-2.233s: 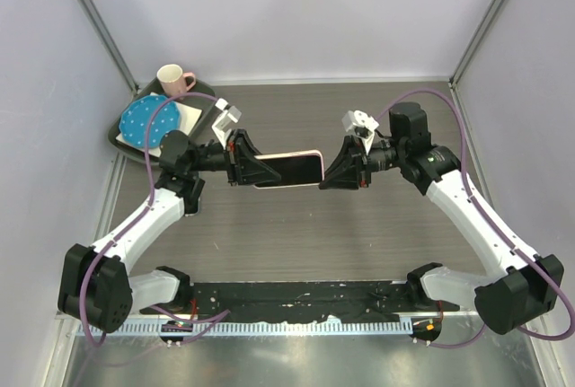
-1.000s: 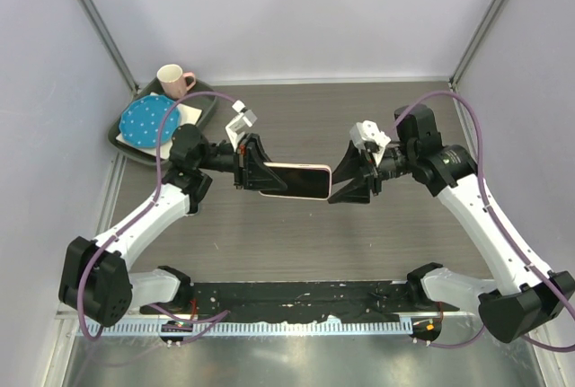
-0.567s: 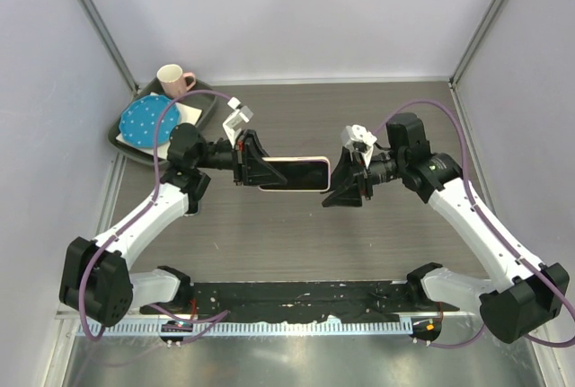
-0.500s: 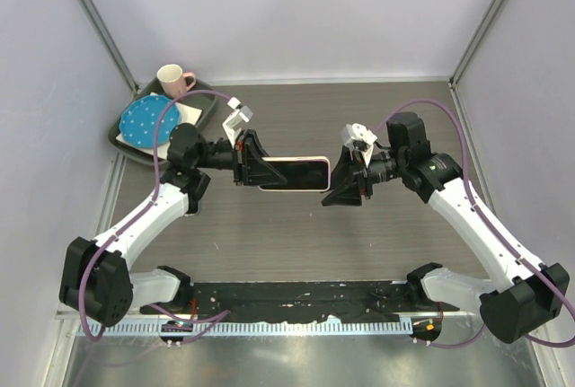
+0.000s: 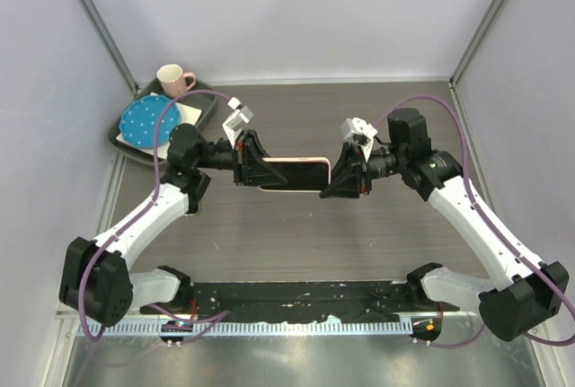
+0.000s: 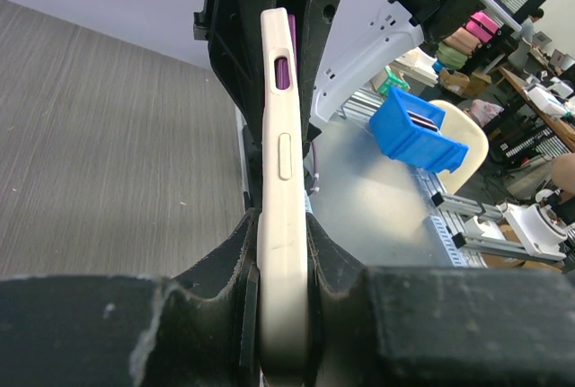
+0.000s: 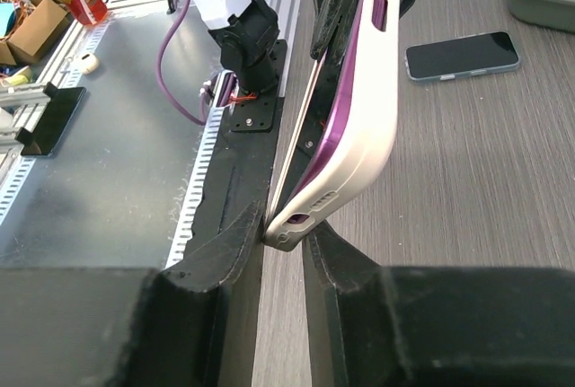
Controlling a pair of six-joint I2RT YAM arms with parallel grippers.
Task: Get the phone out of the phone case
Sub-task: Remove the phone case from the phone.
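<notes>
Your left gripper clamps the one case and your right gripper is part open at its other end; one spare phone lies on the table.

I see on the table, in its far left corner, a dark tray holding a blue dotted plate, with a pink mug at its far edge.

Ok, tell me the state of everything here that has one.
phone case: held in the air, gripped at one end.
phone: in the case.
left gripper: shut on the phone case.
right gripper: part open at the case's other end.
second phone: lying flat on the table.
mug: upright.
</notes>
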